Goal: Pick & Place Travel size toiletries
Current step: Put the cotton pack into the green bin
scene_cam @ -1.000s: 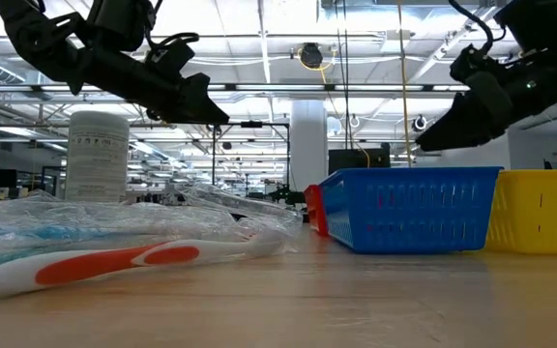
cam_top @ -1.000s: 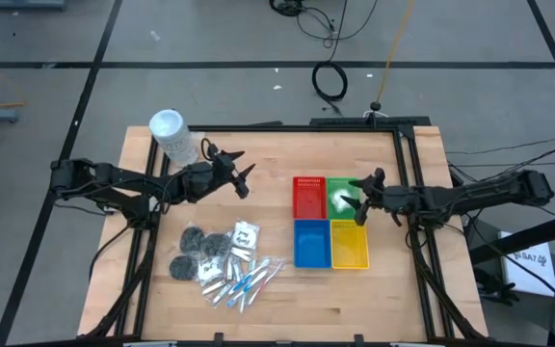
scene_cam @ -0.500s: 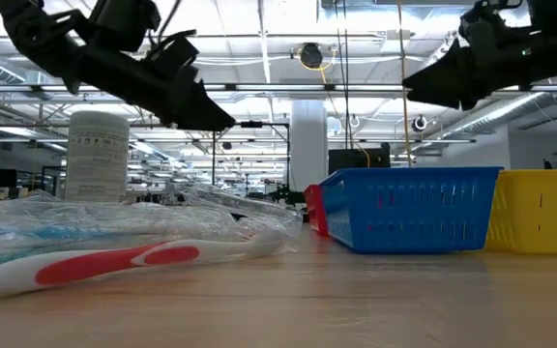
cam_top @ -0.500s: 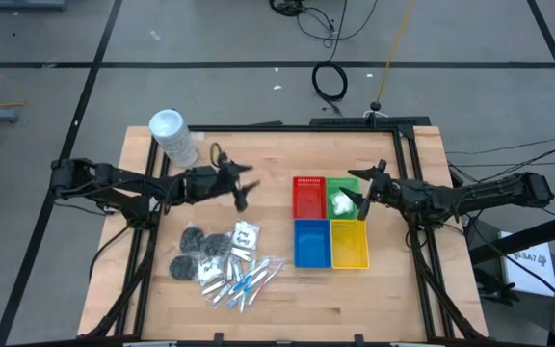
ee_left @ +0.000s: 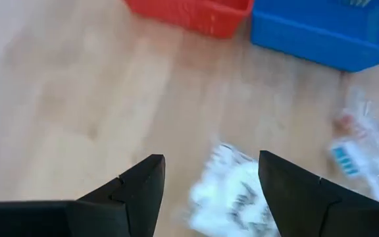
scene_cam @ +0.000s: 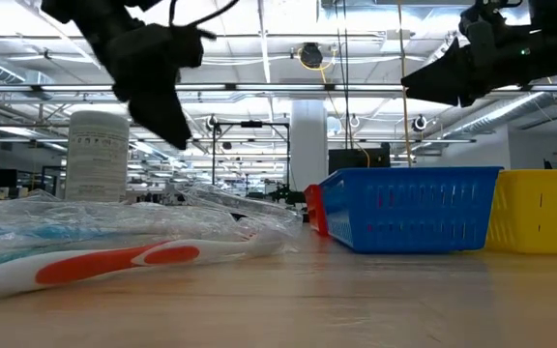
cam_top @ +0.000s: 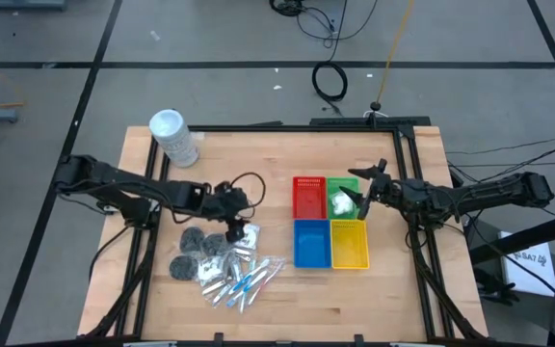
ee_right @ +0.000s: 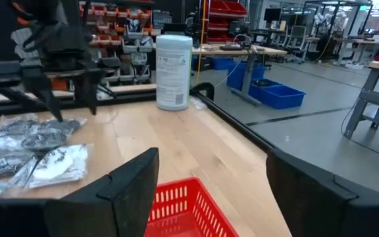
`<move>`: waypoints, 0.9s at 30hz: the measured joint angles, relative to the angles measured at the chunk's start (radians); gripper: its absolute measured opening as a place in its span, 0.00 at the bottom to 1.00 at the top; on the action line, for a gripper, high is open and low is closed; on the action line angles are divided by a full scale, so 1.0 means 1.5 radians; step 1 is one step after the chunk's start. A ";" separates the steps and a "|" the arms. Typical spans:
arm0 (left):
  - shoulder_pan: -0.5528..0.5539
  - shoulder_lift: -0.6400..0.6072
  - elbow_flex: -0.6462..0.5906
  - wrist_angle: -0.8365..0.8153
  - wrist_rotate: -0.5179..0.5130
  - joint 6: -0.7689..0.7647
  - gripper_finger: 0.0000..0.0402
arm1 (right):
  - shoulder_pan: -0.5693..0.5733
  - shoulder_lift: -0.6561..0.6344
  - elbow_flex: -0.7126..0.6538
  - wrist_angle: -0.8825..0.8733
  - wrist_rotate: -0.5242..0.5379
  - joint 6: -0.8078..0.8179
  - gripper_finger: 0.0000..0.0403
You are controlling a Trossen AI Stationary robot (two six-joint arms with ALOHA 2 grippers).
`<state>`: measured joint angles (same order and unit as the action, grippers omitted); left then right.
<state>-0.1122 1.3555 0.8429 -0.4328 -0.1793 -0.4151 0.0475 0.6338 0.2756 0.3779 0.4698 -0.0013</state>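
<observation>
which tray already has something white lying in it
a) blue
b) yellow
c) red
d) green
d: in the high view a white item lies in the green tray, under the right end effector, while the red tray, blue tray and yellow tray show only their own colour inside.

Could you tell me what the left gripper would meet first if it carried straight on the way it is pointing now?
Most likely the white square packet lying on the wooden table: the open left gripper points down at it, though depth is hard to judge.
</observation>
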 joint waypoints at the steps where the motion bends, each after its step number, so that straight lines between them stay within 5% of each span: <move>1: -0.006 0.003 0.000 -0.019 0.000 -0.048 0.60 | 0.000 0.002 0.000 0.003 0.000 0.000 0.66; 12: -0.026 0.109 0.000 -0.043 -0.002 -0.245 0.60 | 0.000 0.005 0.000 0.005 0.000 0.015 0.65; 27: -0.012 0.148 0.000 -0.043 0.069 -0.305 0.57 | 0.000 0.005 0.000 0.005 0.001 0.022 0.64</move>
<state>-0.1303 1.5772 0.8425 -0.4973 -0.0765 -0.8720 0.0475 0.6411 0.2760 0.3851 0.4706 0.0322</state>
